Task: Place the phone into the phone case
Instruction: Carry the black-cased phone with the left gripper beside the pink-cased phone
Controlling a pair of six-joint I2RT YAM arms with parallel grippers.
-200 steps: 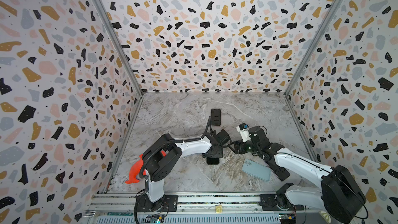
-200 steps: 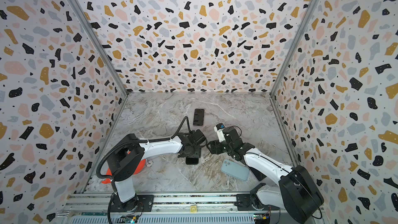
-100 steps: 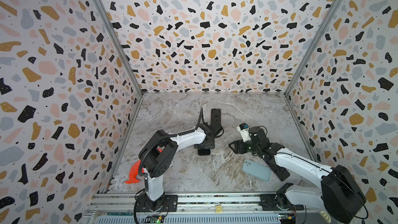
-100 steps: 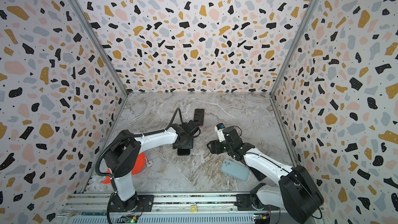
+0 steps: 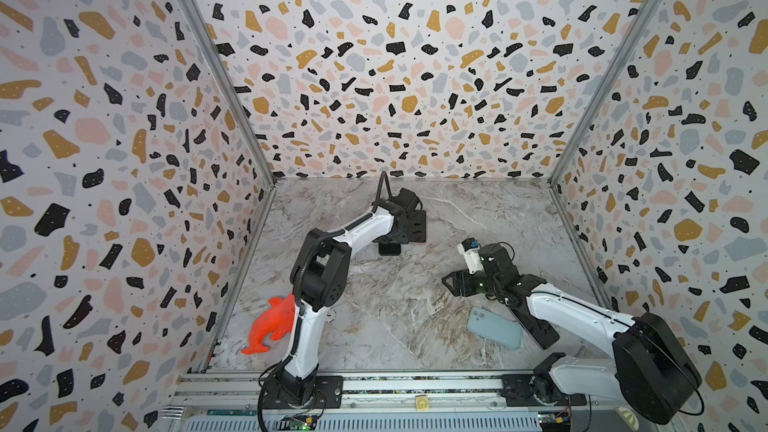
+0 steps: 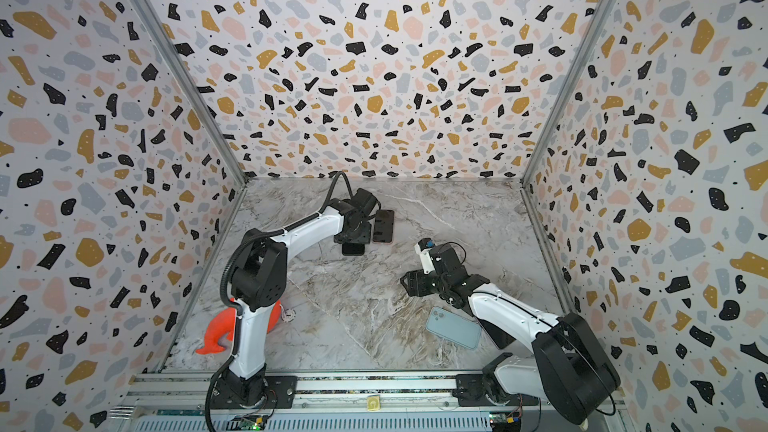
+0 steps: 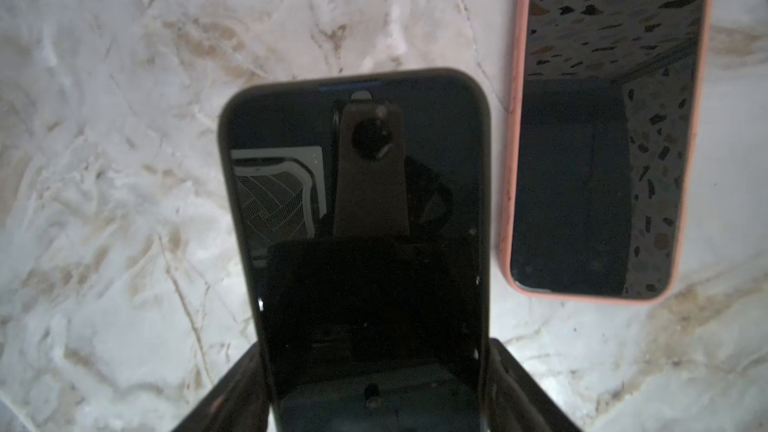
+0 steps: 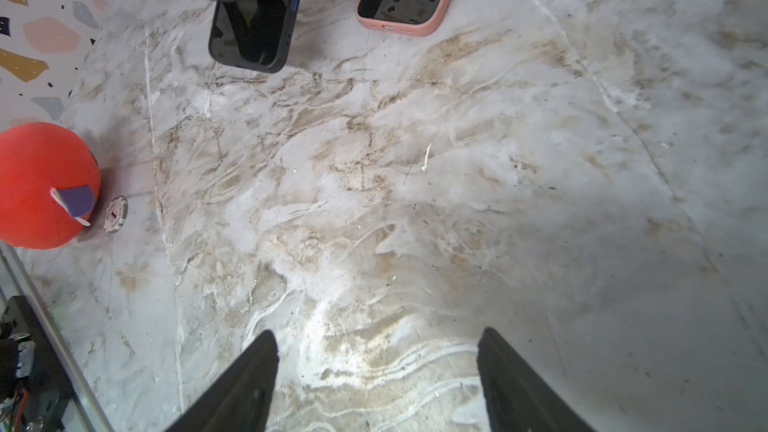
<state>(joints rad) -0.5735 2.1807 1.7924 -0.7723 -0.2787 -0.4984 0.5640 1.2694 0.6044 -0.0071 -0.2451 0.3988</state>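
Left claw is clamped on the black phone, one jaw on each long edge, screen up, free end sticking out past the fingertips. In both top views the phone pokes out from under that claw toward the front rail. Can't tell if it's lifted or resting on the bench.

Just beside the left claw, on its far-from-wall side: a second phone in a pink case, flat on the bench, screen up, roughly parallel to the held phone, a gap between them. Same one in a top view.

Right claw is spread wide with nothing between the jaws, only bare bench. It hovers low, well apart from the left claw.

Teal phone case lies flat beside the right arm's forearm, behind the right claw toward the front rail, well apart from the held phone.

Clutter near the left arm's base: red dolphin toy and a small poker chip just beside it.
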